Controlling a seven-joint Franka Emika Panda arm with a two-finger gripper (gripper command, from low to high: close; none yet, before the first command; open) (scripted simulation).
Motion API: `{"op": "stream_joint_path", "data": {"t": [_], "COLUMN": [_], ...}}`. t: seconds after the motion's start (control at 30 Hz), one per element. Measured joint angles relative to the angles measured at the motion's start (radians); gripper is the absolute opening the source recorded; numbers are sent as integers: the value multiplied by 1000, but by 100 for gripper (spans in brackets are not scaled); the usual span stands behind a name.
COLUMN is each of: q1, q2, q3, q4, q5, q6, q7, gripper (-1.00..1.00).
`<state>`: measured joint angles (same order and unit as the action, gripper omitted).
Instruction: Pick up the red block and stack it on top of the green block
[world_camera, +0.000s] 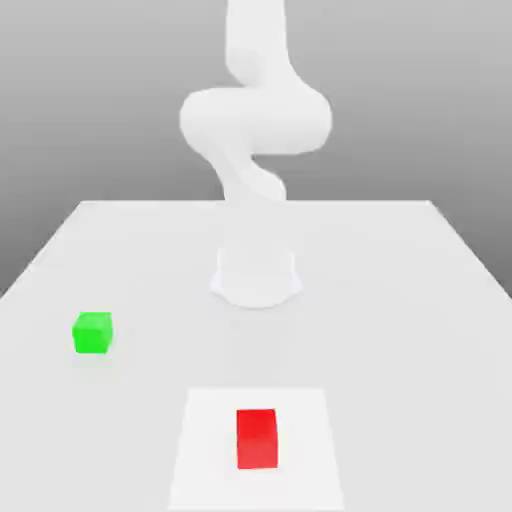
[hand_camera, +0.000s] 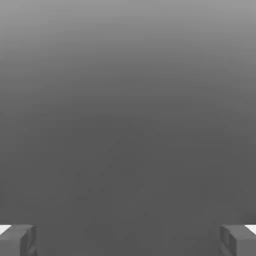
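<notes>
Red matte block unpicked, on pale square patch.
Small green matte cube well apart on tabletop; jaws wide open, empty, ready for grasp.

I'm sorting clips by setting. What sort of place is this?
Most likely a bare simulated test bench, not a real room: a plain white table against a featureless grey backdrop, a white robot arm, and two unmarked blocks, the red block and the green block.

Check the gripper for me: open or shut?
Open. In the hand view the gripper has its two fingertips far apart with nothing between them.
</notes>
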<state>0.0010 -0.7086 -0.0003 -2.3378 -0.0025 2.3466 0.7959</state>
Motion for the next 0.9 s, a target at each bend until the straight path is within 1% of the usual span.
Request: {"op": "stream_joint_path", "data": {"t": [0.7, 0.9], "q1": [1, 0], "q2": [768, 985], "q3": [0, 1], "q4": [-315, -300], "q5": [1, 2], "q6": [393, 568], "q7": [-51, -53], "gripper": [0, 0]}}
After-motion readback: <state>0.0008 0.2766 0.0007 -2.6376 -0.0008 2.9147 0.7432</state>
